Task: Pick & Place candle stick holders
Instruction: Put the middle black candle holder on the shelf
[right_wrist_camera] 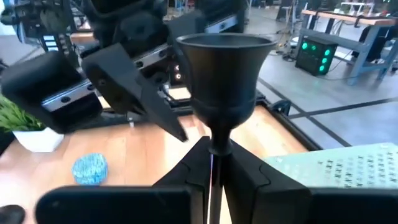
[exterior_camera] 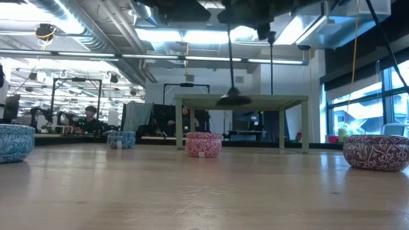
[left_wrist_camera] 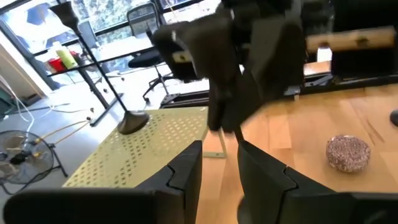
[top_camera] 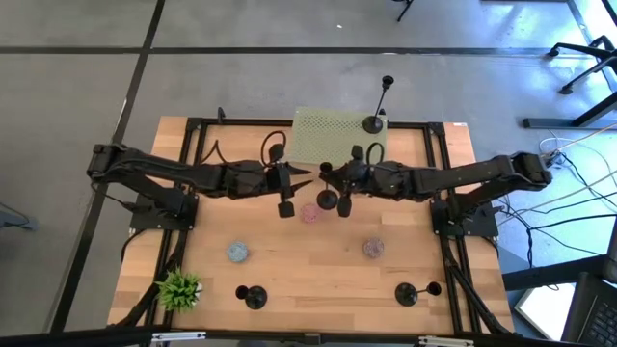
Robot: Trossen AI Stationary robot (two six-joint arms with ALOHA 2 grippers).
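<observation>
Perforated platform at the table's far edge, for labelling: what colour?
Pale yellow-green perforated platform, clearest in the high view.

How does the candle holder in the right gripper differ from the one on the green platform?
The held candle holder hangs off the table, its stem clamped in the right gripper; the platform candle holder stands free on the perforated green platform, untouched. The held one sits mid-table near the left gripper; the other at the far edge. Both are black with cup tops.

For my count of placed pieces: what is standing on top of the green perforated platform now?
One candle holder stands on the green platform, near a corner. The right gripper holds another above the table. Both arms overlap the platform's near edge, so that strip is hidden.
</observation>
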